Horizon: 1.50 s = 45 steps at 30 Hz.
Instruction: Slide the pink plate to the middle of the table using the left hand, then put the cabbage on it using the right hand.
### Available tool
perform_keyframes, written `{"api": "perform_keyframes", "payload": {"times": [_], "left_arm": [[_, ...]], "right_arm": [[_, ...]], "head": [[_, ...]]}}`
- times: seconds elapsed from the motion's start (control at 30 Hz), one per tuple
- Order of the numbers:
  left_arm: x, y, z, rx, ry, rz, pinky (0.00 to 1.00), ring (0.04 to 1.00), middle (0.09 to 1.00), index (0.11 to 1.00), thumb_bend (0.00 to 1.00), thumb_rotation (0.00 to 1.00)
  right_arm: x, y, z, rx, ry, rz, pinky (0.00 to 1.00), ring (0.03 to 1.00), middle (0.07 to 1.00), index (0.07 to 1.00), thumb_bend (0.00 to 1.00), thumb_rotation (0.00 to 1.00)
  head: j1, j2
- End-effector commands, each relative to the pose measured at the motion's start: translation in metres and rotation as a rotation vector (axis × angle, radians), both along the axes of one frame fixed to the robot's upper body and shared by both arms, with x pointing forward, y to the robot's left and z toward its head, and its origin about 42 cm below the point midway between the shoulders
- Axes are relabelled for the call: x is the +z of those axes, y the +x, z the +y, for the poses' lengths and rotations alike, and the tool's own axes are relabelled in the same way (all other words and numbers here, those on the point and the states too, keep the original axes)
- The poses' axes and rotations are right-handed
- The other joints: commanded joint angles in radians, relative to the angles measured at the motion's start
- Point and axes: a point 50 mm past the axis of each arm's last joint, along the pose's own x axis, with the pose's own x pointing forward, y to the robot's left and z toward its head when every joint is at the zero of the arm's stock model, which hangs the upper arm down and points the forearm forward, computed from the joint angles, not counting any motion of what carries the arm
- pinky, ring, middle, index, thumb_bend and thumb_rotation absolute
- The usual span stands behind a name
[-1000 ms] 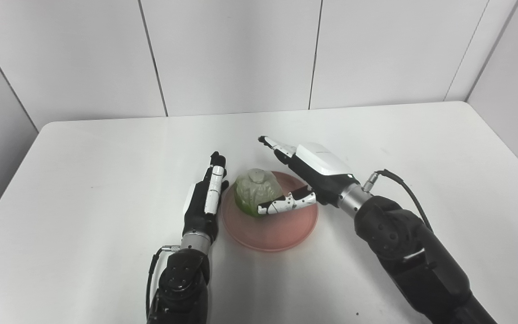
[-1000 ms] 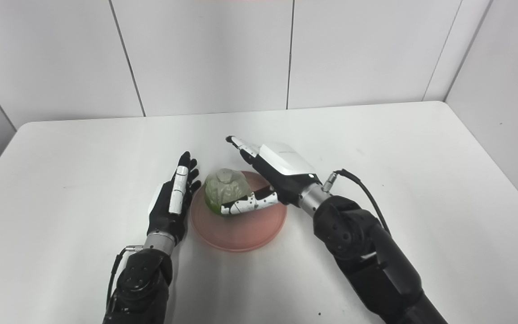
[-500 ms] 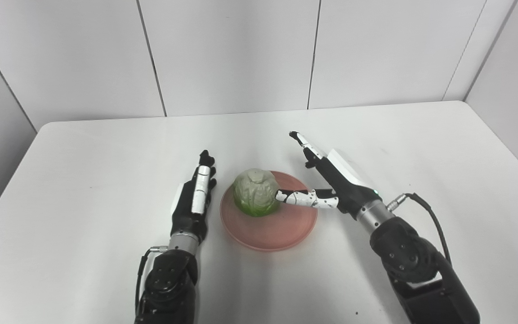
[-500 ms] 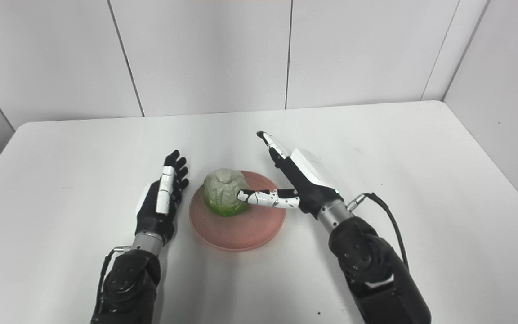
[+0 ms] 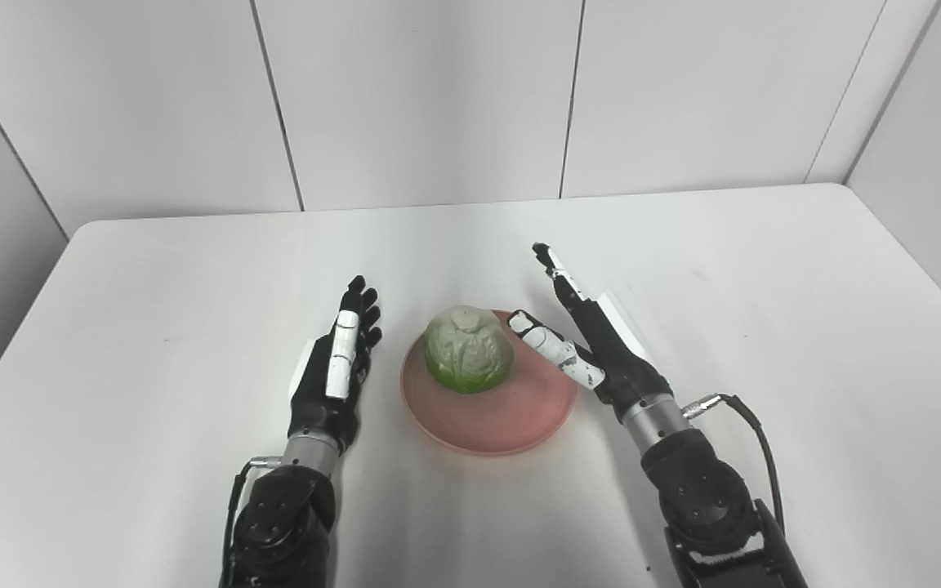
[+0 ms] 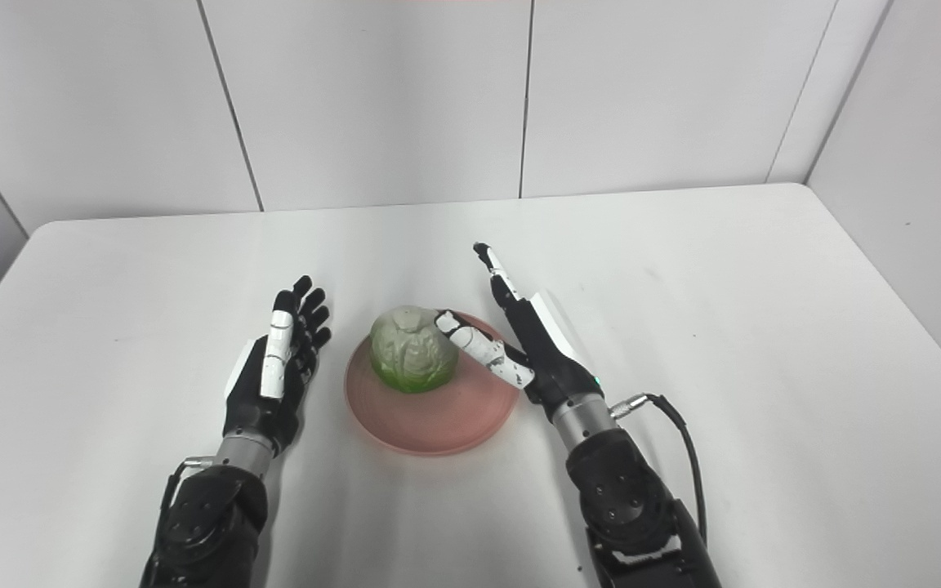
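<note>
Since a second ago we have drawn our right hand (image 5: 593, 343) back off the cabbage (image 5: 468, 359): it had been cupped around it, and now it stands just to the right of it, fingers spread and pointing away from us, holding nothing. The thumb (image 5: 556, 351) reaches out over the plate's right side and ends close beside the cabbage (whether it touches, we cannot tell). Our left hand (image 5: 336, 371) has also eased back toward us and to the left; it lies open and flat-fingered, empty, just beside the plate's (image 5: 511, 420) left rim with a clear strip of counter (image 5: 193, 286) between them.

Moving outward, the cabbage sits upright just left of the middle of the pink plate, pale on top and green at its base, and the plate rests near the middle of the counter.

We judge both steps done: plate in the middle, cabbage set on it and released. What seems left is only to pull both arms clear without nudging the plate.
</note>
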Motion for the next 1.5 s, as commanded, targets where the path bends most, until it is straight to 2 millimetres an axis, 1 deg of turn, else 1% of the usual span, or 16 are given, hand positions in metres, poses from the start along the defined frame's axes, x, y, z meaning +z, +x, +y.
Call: {"api": "perform_keyframes", "payload": {"times": [0.0, 0.1, 0.2, 0.27, 0.37, 0.5, 0.6, 0.83, 0.97, 1.1, 1.2, 1.23, 1.3, 1.47], "left_arm": [[0.018, 0.005, -0.002, -0.013, -0.016, -0.098, 1.00, 0.999, 0.998, 0.977, 0.76, 1.00], [0.016, 0.005, -0.002, -0.020, -0.011, -0.114, 1.00, 0.995, 0.995, 0.972, 0.76, 1.00], [0.014, 0.005, 0.000, -0.027, -0.006, -0.119, 1.00, 0.993, 0.994, 0.971, 0.77, 1.00], [0.013, 0.005, 0.001, -0.026, -0.002, -0.126, 1.00, 0.994, 0.995, 0.972, 0.77, 1.00], [0.012, 0.006, 0.002, -0.024, -0.003, -0.135, 0.99, 0.990, 0.991, 0.972, 0.76, 1.00], [0.010, 0.006, 0.001, -0.022, -0.013, -0.139, 0.98, 0.987, 0.990, 0.971, 0.76, 1.00], [0.009, 0.005, -0.001, -0.030, -0.013, -0.139, 1.00, 0.997, 0.998, 0.983, 0.76, 1.00], [0.008, 0.001, -0.006, -0.053, 0.006, -0.136, 1.00, 1.000, 1.000, 1.000, 0.75, 1.00], [0.006, 0.000, -0.009, -0.059, 0.017, -0.141, 1.00, 1.000, 1.000, 1.000, 0.77, 1.00], [0.007, 0.000, -0.014, -0.052, 0.014, -0.138, 1.00, 1.000, 1.000, 1.000, 0.75, 1.00], [0.008, -0.001, -0.017, -0.046, 0.016, -0.138, 1.00, 1.000, 1.000, 1.000, 0.74, 1.00], [0.008, -0.001, -0.018, -0.044, 0.018, -0.138, 1.00, 1.000, 1.000, 1.000, 0.74, 1.00], [0.008, -0.001, -0.018, -0.043, 0.019, -0.136, 1.00, 1.000, 1.000, 1.000, 0.74, 1.00], [0.008, 0.001, -0.019, -0.041, 0.019, -0.133, 1.00, 1.000, 1.000, 1.000, 0.74, 1.00]], "right_arm": [[0.009, 0.004, 0.006, -0.033, 0.135, -0.006, 1.00, 1.000, 1.000, 1.000, 0.65, 1.00], [0.005, 0.008, 0.008, -0.036, 0.294, 0.001, 1.00, 1.000, 1.000, 1.000, 0.71, 0.96], [0.001, 0.011, 0.009, -0.031, 0.416, 0.000, 1.00, 1.000, 1.000, 1.000, 0.71, 0.90], [-0.003, 0.011, 0.010, -0.045, 0.455, 0.000, 1.00, 1.000, 1.000, 1.000, 0.72, 0.90], [-0.005, 0.011, 0.011, -0.047, 0.493, 0.001, 1.00, 1.000, 1.000, 1.000, 0.73, 0.93], [-0.007, 0.010, 0.012, -0.065, 0.561, -0.015, 1.00, 1.000, 1.000, 1.000, 0.70, 0.91], [-0.008, 0.010, 0.011, -0.086, 0.593, -0.014, 1.00, 1.000, 1.000, 1.000, 0.69, 0.91], [-0.009, 0.009, 0.004, -0.106, 0.637, 0.018, 1.00, 1.000, 1.000, 1.000, 0.64, 0.99], [-0.013, 0.009, -0.001, -0.122, 0.640, -0.006, 1.00, 1.000, 1.000, 1.000, 0.60, 1.00], [-0.012, 0.005, -0.004, -0.127, 0.650, 0.002, 1.00, 1.000, 1.000, 1.000, 0.58, 1.00], [-0.014, 0.005, -0.005, -0.127, 0.651, 0.027, 1.00, 1.000, 1.000, 1.000, 0.60, 1.00], [-0.014, 0.005, -0.005, -0.127, 0.651, 0.037, 1.00, 1.000, 1.000, 1.000, 0.63, 1.00], [-0.016, 0.005, -0.005, -0.117, 0.654, 0.045, 1.00, 1.000, 1.000, 1.000, 0.65, 1.00], [-0.019, 0.005, -0.006, -0.109, 0.647, 0.055, 1.00, 1.000, 1.000, 1.000, 0.66, 0.99]], "head": [[-0.002, 0.001], [-0.004, 0.000], [-0.018, -0.002], [-0.024, -0.002], [-0.034, -0.005], [-0.034, -0.002], [-0.027, -0.002], [-0.010, -0.004], [0.011, -0.007], [0.028, -0.004], [0.034, -0.008], [0.034, -0.008], [0.040, -0.010], [0.043, -0.014]]}}
